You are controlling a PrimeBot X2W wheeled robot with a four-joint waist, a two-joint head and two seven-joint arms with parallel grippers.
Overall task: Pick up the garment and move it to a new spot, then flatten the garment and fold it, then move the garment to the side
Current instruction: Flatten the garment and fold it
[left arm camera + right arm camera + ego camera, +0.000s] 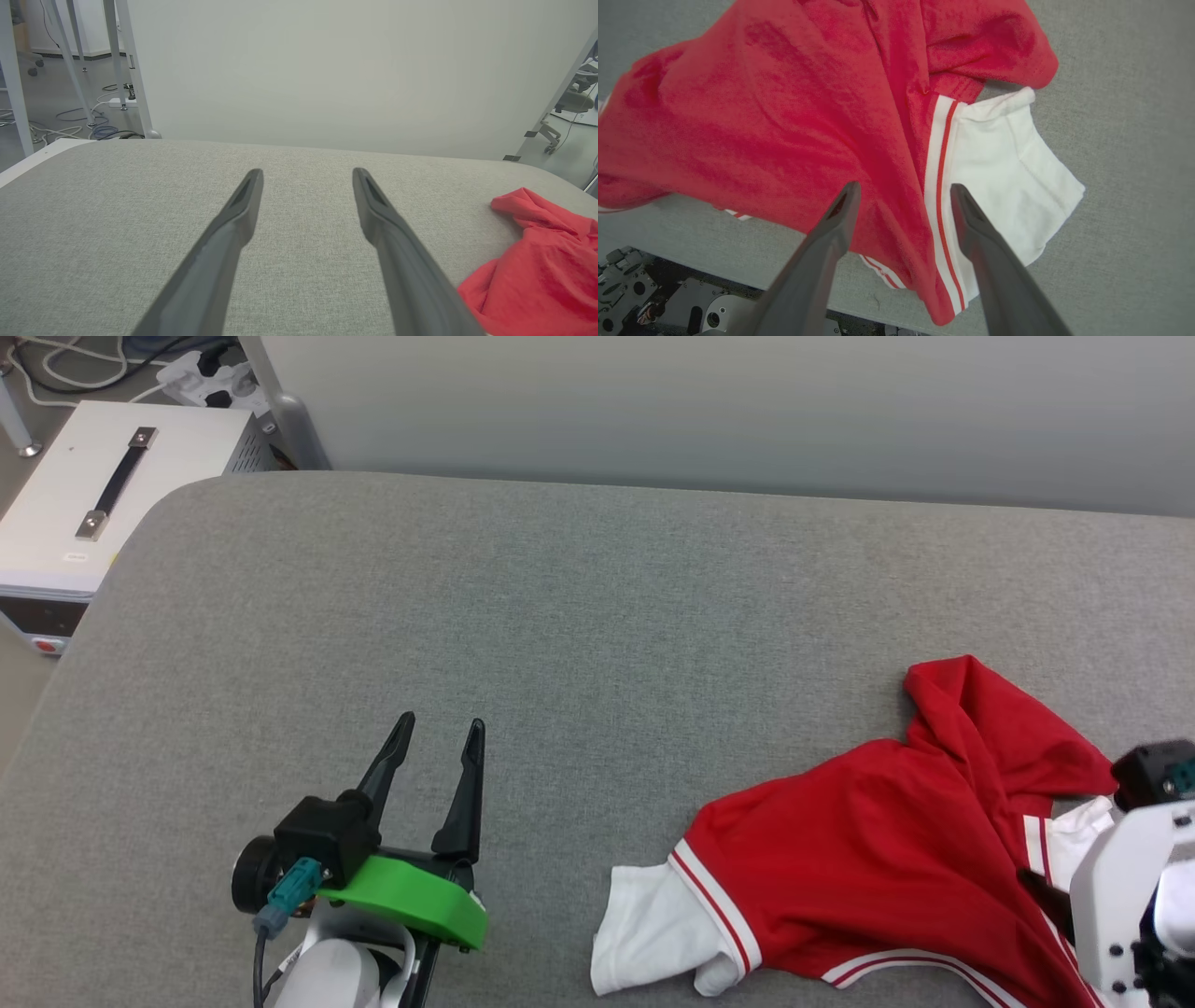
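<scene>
The garment (868, 840) is a red shirt with white sleeves. It lies in a crumpled heap on the big grey table (560, 616), near the front edge on the robot's right side. One white sleeve (653, 924) sticks out flat toward the middle of the table. A red and white stripe runs along where the sleeve meets the red part. The top of the shirt is bunched up into a soft point. The right gripper (904, 186) is just above the shirt, and its two dark fingers stand wide apart with nothing between them. One finger is over the red cloth and the other is over the second white sleeve (1013, 163), by the striped trim (941, 186). I cannot tell if the tips touch the cloth. The white right arm (1120, 896) covers a bit of the shirt in the head view. The left gripper (442, 721) is well apart from the shirt, over bare table. Its fingers are spread wide too, and it holds nothing. A white box (93, 495) with a black handle sits beside the table's far left corner.
</scene>
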